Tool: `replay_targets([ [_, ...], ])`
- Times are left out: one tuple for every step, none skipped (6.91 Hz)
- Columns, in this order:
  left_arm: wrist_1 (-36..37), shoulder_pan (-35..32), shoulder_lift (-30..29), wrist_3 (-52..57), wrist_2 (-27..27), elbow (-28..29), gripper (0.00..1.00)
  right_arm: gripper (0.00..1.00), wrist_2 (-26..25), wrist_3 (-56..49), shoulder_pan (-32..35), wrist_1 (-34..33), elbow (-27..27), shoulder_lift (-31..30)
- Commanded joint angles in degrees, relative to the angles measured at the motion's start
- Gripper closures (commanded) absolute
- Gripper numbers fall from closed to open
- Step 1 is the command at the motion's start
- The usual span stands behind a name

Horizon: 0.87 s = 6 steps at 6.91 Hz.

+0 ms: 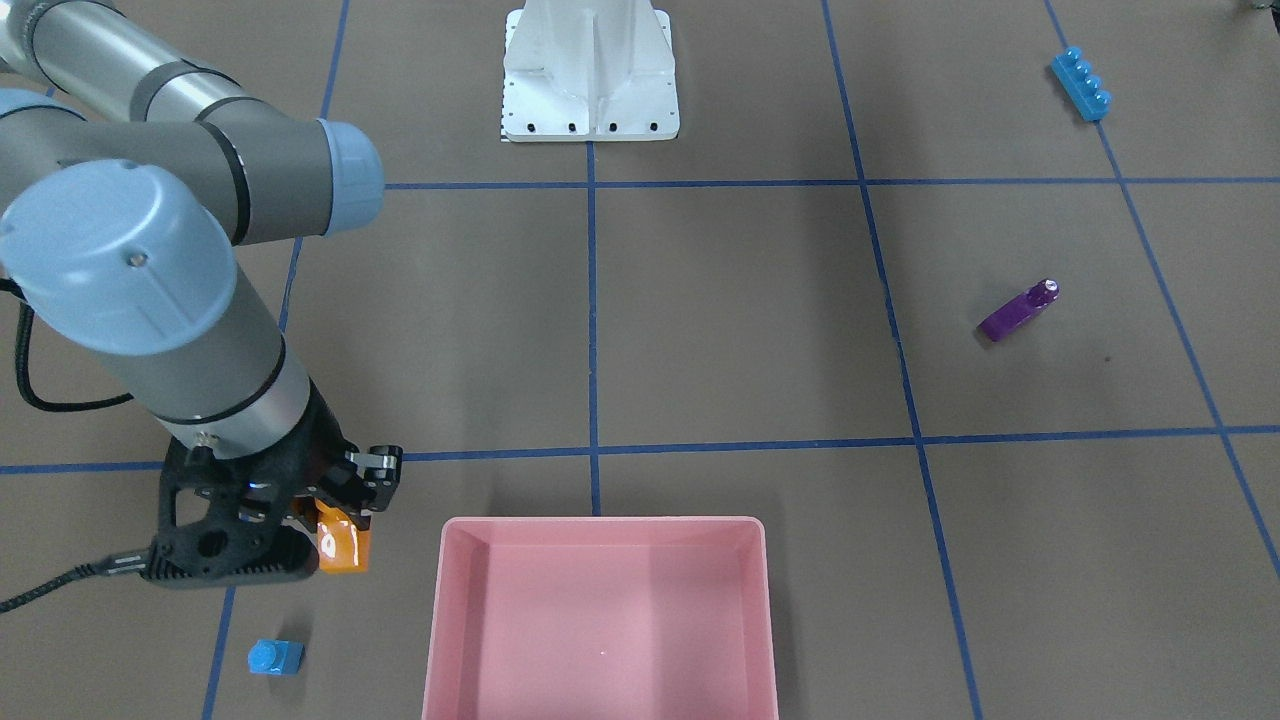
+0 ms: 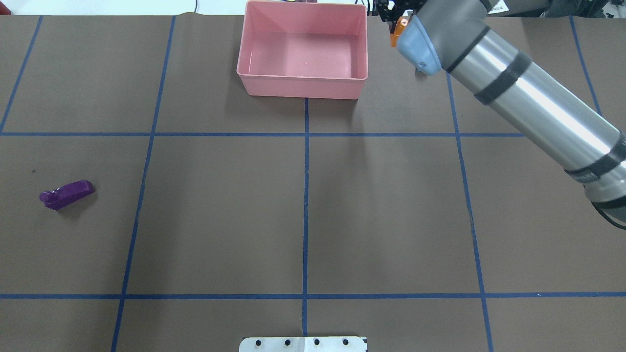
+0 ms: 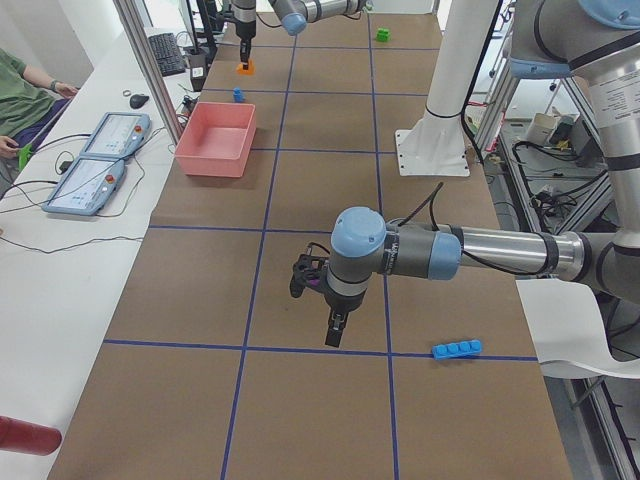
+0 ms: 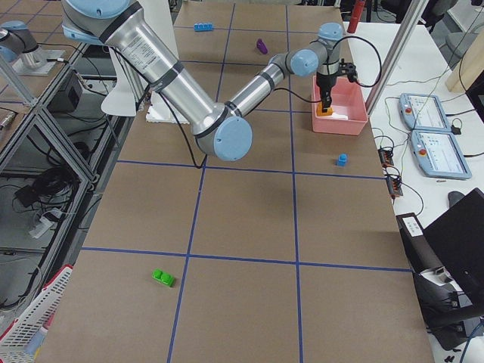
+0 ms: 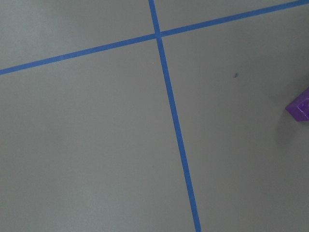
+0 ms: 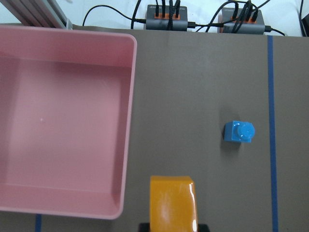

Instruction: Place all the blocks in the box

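My right gripper (image 1: 338, 515) is shut on the orange block (image 1: 345, 545) and holds it well above the table beside the pink box (image 1: 600, 528). The block also shows in the right wrist view (image 6: 172, 200), outside the box's wall (image 6: 129, 121). The tiny blue block (image 1: 275, 657) lies on the table beyond it. The purple block (image 2: 66, 194) and the long blue block (image 1: 1081, 85) lie on the robot's left half. The green block (image 4: 162, 277) lies far out on its right. My left gripper (image 3: 335, 325) hangs near the purple block; I cannot tell whether it is open.
The white robot base (image 1: 590, 75) stands at mid-table. Cable hubs (image 6: 166, 21) sit past the table's far edge. A side bench with tablets (image 3: 100, 160) and an operator's arm (image 3: 35, 85) runs along the box side.
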Motion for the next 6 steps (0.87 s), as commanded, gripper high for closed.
replay_targets([
  [-0.78, -0.01, 0.0, 0.0, 0.0, 0.08, 0.0, 1.0, -0.09, 3.03, -0.63, 12.75, -17.96, 7.74],
  [-0.78, -0.02, 0.0, 0.0, 0.0, 0.08, 0.0, 1.0, -0.18, 4.1, -1.51, 17.71, -26.85, 12.03],
  [-0.78, -0.02, 0.09, 0.0, 0.0, 0.0, 0.0, 1.0, -1.14, 4.11, -2.82, 18.29, -30.94, 14.08],
  [-0.78, -0.02, 0.09, 0.0, 0.0, 0.08, 0.0, 1.0, -2.37, 4.28, -4.32, 22.47, -34.11, 14.62],
  [-0.78, -0.02, 0.17, 0.0, 0.0, 0.08, 0.0, 1.0, -3.25, 5.68, -5.64, 27.3, -38.06, 14.62],
  [-0.78, -0.02, 0.26, 0.0, 0.0, 0.08, 0.0, 1.0, -4.56, 5.78, -6.69, 27.34, -38.19, 14.62],
])
